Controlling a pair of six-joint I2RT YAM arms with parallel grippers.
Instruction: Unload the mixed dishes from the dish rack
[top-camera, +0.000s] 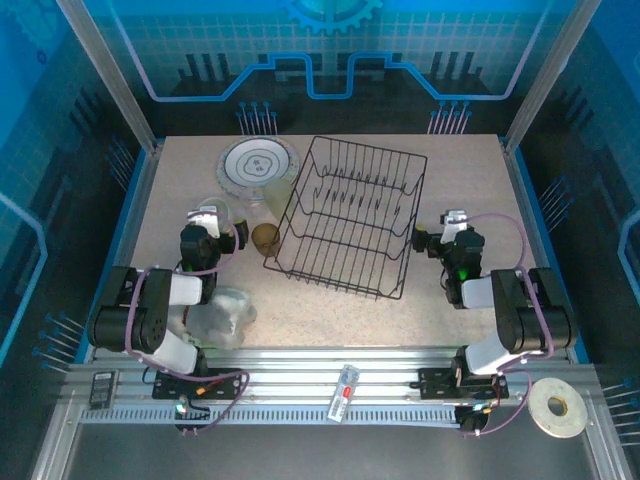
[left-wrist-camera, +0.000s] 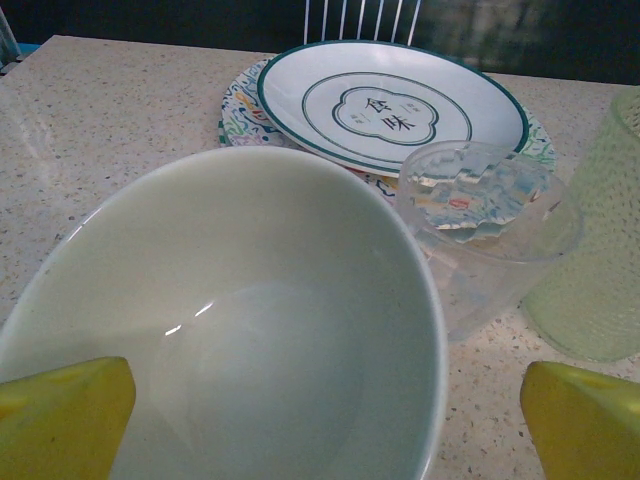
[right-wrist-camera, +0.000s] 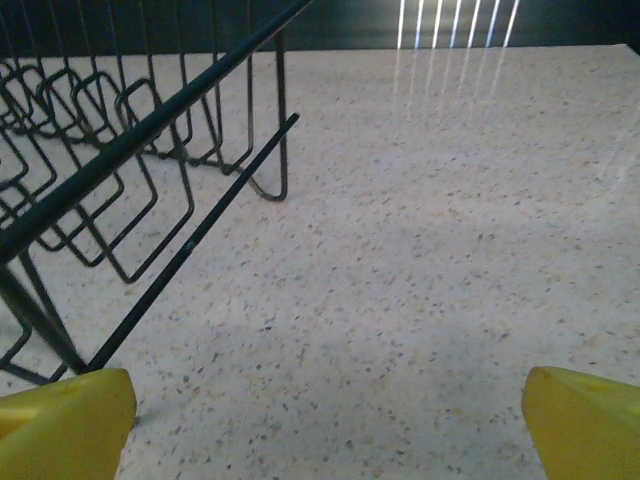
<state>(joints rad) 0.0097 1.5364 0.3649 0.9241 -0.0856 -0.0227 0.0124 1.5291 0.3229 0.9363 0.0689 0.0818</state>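
Note:
The black wire dish rack (top-camera: 350, 215) stands empty mid-table; its corner wires (right-wrist-camera: 130, 150) show at the left of the right wrist view. Left of it lie two stacked plates (top-camera: 257, 165), a white green-rimmed one (left-wrist-camera: 390, 105) on a patterned one. Beside them stand a pale translucent cup (left-wrist-camera: 595, 260), a small brown cup (top-camera: 265, 238) and a clear plastic cup. My left gripper (top-camera: 215, 225) is open, low over a white bowl (left-wrist-camera: 230, 320) that sits on the table between its yellow fingers (left-wrist-camera: 60, 415). My right gripper (top-camera: 450, 235) is open over bare table right of the rack.
A whitish plastic lump (top-camera: 222, 315) lies by the left arm's base. A white tape ring (top-camera: 557, 407) rests on the rail at the near right. Free speckled tabletop (right-wrist-camera: 420, 250) stretches right of the rack.

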